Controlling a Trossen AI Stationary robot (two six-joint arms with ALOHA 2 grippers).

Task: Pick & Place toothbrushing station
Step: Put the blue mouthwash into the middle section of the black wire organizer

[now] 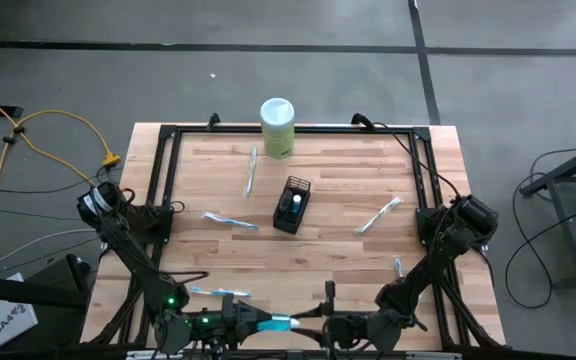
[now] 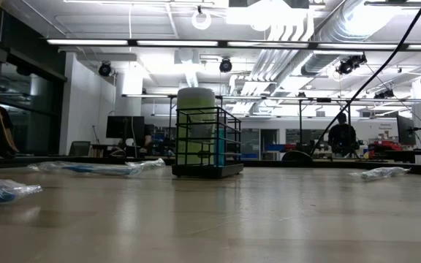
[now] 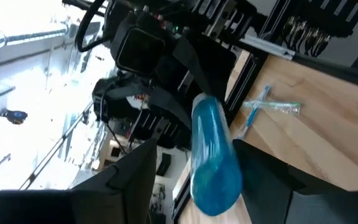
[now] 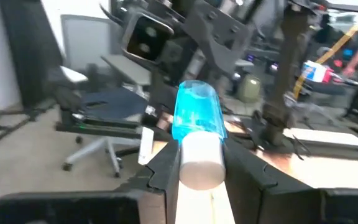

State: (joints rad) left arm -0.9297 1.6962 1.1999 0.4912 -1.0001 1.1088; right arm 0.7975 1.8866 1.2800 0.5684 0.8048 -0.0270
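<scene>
Step in hand: a judgement: a hand-over in the air at the 6 o'clock edge of the pale wooden surface (image 1: 348, 180), with both arms meeting over one tube.
Teal tube: the small teal plastic tube with a white cap (image 4: 196, 118) lies level between the two arms, cap end towards the right arm.
Right gripper: the right gripper (image 4: 199, 168) has its jaws pinching the tube at the white cap.
Left gripper: the left gripper (image 3: 213, 186) has its jaws spread, standing either side of the teal end with a gap showing on at least one side.
Holder: the small black wire-mesh box-shaped holder (image 1: 291, 205) stands near the middle of the surface, at 12 o'clock from the tube and well apart from it. Something teal already stands inside.
Canister: the taller pale green cylindrical canister with a white lid (image 1: 277, 127) stands at 12 o'clock from the holder, near the far edge.
Doing it well: draw the left arm straight back along the tube so a finger does not drag it. The grip is on the cap only, so the long end may sag. Carry it slowly, turn it upright over the holder and lower it into a free cell.
</scene>
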